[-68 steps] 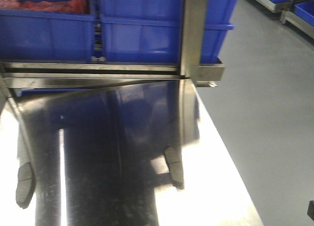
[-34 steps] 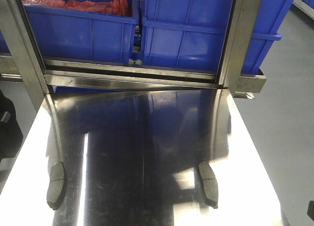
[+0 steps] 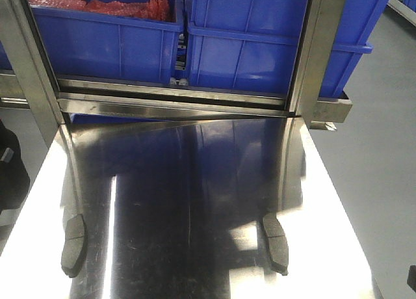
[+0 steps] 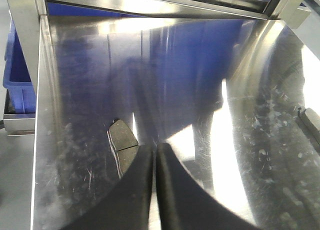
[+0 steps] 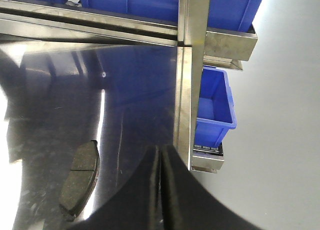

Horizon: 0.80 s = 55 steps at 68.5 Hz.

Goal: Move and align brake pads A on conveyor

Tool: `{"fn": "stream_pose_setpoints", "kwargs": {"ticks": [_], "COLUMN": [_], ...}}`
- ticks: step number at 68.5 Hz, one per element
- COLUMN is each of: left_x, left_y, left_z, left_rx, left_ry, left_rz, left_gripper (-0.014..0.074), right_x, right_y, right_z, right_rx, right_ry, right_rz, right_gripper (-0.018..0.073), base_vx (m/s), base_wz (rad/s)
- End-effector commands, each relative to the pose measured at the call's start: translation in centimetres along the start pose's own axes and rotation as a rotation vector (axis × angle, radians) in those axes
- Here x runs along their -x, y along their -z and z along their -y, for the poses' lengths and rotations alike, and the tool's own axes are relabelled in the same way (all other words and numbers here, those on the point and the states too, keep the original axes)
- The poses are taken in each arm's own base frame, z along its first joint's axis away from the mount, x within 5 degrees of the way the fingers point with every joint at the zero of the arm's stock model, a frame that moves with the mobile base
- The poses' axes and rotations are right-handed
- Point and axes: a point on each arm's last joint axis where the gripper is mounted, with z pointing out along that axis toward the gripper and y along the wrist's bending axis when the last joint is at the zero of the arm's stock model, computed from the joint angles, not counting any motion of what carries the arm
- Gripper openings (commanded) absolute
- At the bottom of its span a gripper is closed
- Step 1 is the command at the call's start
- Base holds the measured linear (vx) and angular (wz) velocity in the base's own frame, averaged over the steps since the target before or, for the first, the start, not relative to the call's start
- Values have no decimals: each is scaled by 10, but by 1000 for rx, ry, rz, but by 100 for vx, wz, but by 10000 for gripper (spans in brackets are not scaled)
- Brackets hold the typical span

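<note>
Lying well apart on the shiny steel desk (image 3: 195, 201) were the left brake pad (image 3: 73, 245) and the right brake pad (image 3: 275, 242), before blue bins (image 3: 247, 32). The left jaws and right jaws were each clenched tight, grasping nothing.

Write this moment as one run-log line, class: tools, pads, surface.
left tool: shut, empty | right tool: shut, empty | left brake pad, right brake pad: flat on steel table, apart | conveyor: not in view
</note>
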Motion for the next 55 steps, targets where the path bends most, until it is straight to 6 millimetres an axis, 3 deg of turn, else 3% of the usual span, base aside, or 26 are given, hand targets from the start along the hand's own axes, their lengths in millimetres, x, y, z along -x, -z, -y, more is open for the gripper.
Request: {"fn": "stream_pose_setpoints", "kwargs": {"ticks": [1,44,50,55], "left_x": [12,12,12,12], "left_y": [3,3,3,3], "left_z": [4,4,4,4], "left_rx": [-27,-28,-29,-29], "left_ry": [2,2,2,2], "left_rz": [78,81,85,85], "left_gripper": [-6,0,48,138], "right_x": [14,14,14,14], "right_y": [3,3,3,3], "right_z": [0,0,0,0], "right_rx": [-4,-4,-4,-4], "right_ry": [13,13,13,13], "right_rz": [87,87,87,87], "right_gripper": [-10,-10,-10,-10], "base_vx": [0,0,0,0], "base_wz": [0,0,0,0]}}
